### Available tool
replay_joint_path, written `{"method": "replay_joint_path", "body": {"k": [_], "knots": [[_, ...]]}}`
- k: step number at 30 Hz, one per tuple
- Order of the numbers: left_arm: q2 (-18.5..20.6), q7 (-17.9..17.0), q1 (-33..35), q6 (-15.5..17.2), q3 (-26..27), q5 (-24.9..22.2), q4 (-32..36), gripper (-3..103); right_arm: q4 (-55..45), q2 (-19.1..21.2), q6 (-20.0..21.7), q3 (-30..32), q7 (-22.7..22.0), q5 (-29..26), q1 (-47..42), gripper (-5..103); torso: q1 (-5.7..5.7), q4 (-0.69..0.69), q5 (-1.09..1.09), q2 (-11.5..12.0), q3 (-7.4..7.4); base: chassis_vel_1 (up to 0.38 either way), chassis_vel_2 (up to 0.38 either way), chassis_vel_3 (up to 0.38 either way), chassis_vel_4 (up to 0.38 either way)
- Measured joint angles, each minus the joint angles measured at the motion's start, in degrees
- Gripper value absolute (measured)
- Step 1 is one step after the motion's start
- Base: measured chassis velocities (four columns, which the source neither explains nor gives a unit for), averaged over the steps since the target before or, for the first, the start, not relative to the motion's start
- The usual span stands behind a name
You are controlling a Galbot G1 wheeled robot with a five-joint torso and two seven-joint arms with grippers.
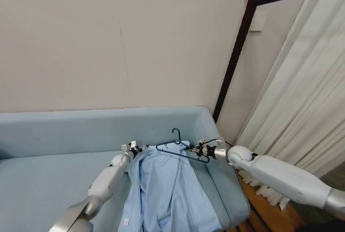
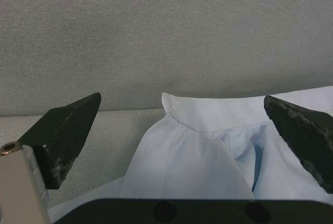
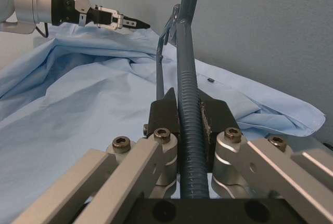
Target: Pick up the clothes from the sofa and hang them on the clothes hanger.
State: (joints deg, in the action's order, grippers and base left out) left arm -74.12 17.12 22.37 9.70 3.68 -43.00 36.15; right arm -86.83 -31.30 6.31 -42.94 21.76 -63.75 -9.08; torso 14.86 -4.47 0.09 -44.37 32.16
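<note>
Shirt [image 1: 167,189] on sofa [image 1: 54,135] | left claw [image 1: 138,148] spread wide at collar [image 2: 179,110] | right claw [image 3: 187,114] clamped on hanger [image 3: 186,73]

A plain cream-white wall [image 1: 108,38] stands behind the pale blue fabric sofa [image 1: 54,135], a white pleated curtain [image 1: 302,97] hangs at the right, and a brown wooden floor [image 1: 256,214] shows beneath it.

White curtain [image 1: 302,81] — beige wall [image 1: 108,38].
</note>
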Motion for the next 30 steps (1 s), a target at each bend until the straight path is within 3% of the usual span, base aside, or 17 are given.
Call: {"method": "replay_joint_path", "body": {"k": [3, 6, 8, 11, 12, 17, 21, 26, 30], "knots": [[-0.64, 1.37, -0.80, -0.38, -0.18, 0.99, -2.44, 95, 0.01, 0.11, -0.01, 0.01, -0.05, -0.08, 0.02, 9, 0.00, 0.01, 0.00, 0.00, 0.00, 0.000, 0.000, 0.000, 0.000], [-1.28, 1.71, -1.01, -0.48, -0.31, 1.63, -3.99, 80, 0.06, 0.12, -0.23, 0.05, -0.12, -0.13, -0.01, 9, 0.00, 0.01, -0.01, 0.00, 0.00, 0.000, 0.000, 0.000, 0.000], [-1.40, 1.78, -1.02, -0.48, -0.40, 1.87, -4.29, 80, 0.06, 0.13, -0.28, 0.07, -0.20, -0.18, -0.02, 9, 0.00, 0.01, 0.00, 0.00, 0.00, 0.000, 0.000, 0.000, 0.000], [-1.66, 1.92, -1.24, -0.39, -0.60, 2.50, -5.19, 63, 0.02, 0.15, -0.41, 0.17, -0.46, -0.36, 0.00, 9, 0.00, 0.01, -0.01, 0.00, 0.00, 0.000, 0.000, 0.000, 0.000], [-1.66, 1.92, -1.24, -0.39, -0.60, 2.50, -5.19, 63, 0.02, 0.15, -0.41, 0.17, -0.46, -0.36, 0.00, 9, 0.00, 0.01, -0.01, 0.00, 0.00, 0.000, 0.000, 0.000, 0.000], [-2.01, 2.49, -1.60, -0.33, -0.60, 2.92, -6.67, 41, -0.53, 0.68, -0.55, 0.18, -0.63, -0.53, 0.15, 9, 0.00, 0.01, 0.00, 0.00, 0.00, 0.000, 0.000, 0.000, 0.000], [-2.24, 2.55, -1.59, -0.40, -0.45, 3.13, -6.78, 30, -0.82, 1.06, -0.62, 0.18, -0.65, -0.53, 0.17, 9, 0.00, 0.00, 0.00, 0.00, 0.00, 0.000, 0.000, 0.000, 0.000], [-2.37, 2.52, -1.38, -0.54, -0.20, 3.34, -6.44, 8, -1.71, 1.83, -0.82, 0.23, -0.94, -0.53, -0.10, 9, 0.00, 0.01, 0.00, 0.00, 0.00, 0.000, 0.000, 0.000, 0.000], [-2.15, 2.27, -0.93, -0.63, 0.06, 3.57, -4.98, 2, -2.13, 2.40, -0.94, 0.41, -0.86, -0.54, -0.43, 9, 0.00, 0.00, -0.01, -0.01, 0.00, 0.000, 0.000, 0.000, 0.000]]}}
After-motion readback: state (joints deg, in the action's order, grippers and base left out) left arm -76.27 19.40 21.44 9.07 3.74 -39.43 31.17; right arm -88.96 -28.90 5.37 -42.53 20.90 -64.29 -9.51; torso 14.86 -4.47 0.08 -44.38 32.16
